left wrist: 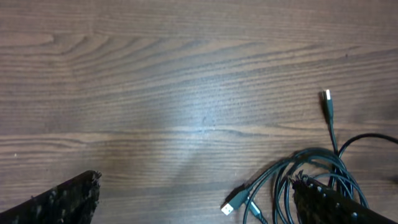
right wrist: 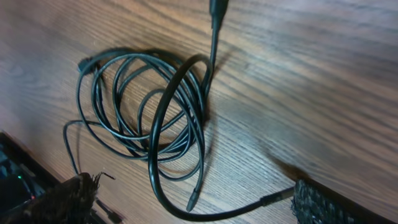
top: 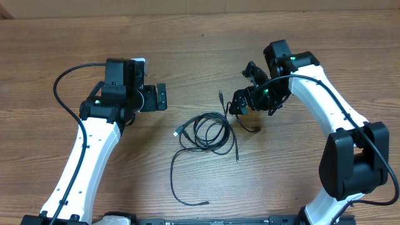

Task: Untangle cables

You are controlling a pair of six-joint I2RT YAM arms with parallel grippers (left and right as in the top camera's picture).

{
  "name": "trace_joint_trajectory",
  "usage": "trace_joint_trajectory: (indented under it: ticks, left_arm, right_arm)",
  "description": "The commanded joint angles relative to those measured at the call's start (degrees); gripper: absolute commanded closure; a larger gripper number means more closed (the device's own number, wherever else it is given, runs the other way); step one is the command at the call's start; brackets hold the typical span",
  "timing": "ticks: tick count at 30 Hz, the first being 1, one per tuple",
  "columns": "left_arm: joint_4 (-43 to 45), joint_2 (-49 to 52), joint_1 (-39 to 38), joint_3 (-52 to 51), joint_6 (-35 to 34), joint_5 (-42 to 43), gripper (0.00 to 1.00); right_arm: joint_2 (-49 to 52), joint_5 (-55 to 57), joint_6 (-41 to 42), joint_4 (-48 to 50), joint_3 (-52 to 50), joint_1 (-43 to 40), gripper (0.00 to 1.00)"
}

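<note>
On the table point(top: 200, 37), the cables point(top: 209, 130) are laid in a loose coil between the left gripper point(top: 162, 97) and the right gripper point(right wrist: 196, 202), both held with jaws spread.

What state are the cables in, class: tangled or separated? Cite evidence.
Tangled. The cables lie in one bundle of overlapping, crossing loops on the table; only plug ends and one long tail trail free.

Left hand point(top: 161, 98), right hand point(right wrist: 193, 205), both jaws parted

light: bright, even | shadows: soft | glare: mild on table point(left wrist: 186, 121) | focus: sharp
</note>
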Motion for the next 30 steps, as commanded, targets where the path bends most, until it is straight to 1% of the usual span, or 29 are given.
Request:
trace_joint_trajectory:
  ticks: [1,6,8,9,11,13,14,15,18,24,30]
  left_arm:
    - [-0.9,-0.8,0.3,0.1,0.2,-0.7,0.01]
    - [-1.8,-0.8,0.3,0.1,0.2,-0.7,0.0]
    - [-2.1,-0.8,0.3,0.1,0.2,-0.7,0.0]
    - [-2.1,-0.8,0.3,0.1,0.2,-0.5,0.0]
    - [-2.1,-0.8,0.3,0.1,0.0,-0.3,0.01]
    - [-2.3,-0.8,0.3,0.1,-0.6,-0.3,0.0]
    - [-2.5,-0.8,0.3,0.1,-1.2,-0.3,0.01]
    - [-2.8,-0.8,0.3,0.1,-1.6,-0.3,0.01]
    - [-3.3,-0.8,0.3,0.1,-1.9,0.1,0.0]
    - [-4.7,-0.8,0.2,0.1,-2.3,4.2,0.0]
    - [-5.6,-0.8,0.2,0.1,-2.3,4.2,0.0]
  right_arm:
    - [-0.5,-0.5,-0.7,1.8,-3.3,2.0,0.0]
    - [-0.5,-1.4,-0.2,5.6,-6.8,2.6,0.01]
    - [-0.5,-1.8,-0.2,7.2,-7.8,2.6,0.11]
    - [-0.5,-1.9,-0.2,7.8,-8.0,2.6,0.2]
    - [-0.5,-1.9,-0.2,9.1,-8.1,2.6,0.55]
    - [-0.5,-1.9,0.1,10.3,-8.1,2.6,0.79]
    - [-0.5,-1.8,0.6,10.7,-8.1,2.6,0.93]
    - [-0.5,-1.9,1.4,11.2,-8.1,2.6,0.96]
    - [-0.5,-2.1,1.5,12.0,-8.1,2.6,0.96]
    - [-0.5,-5.3,1.5,11.9,-6.2,2.4,0.96]
    - [-0.5,-5.5,1.5,4.8,4.2,2.4,0.96]
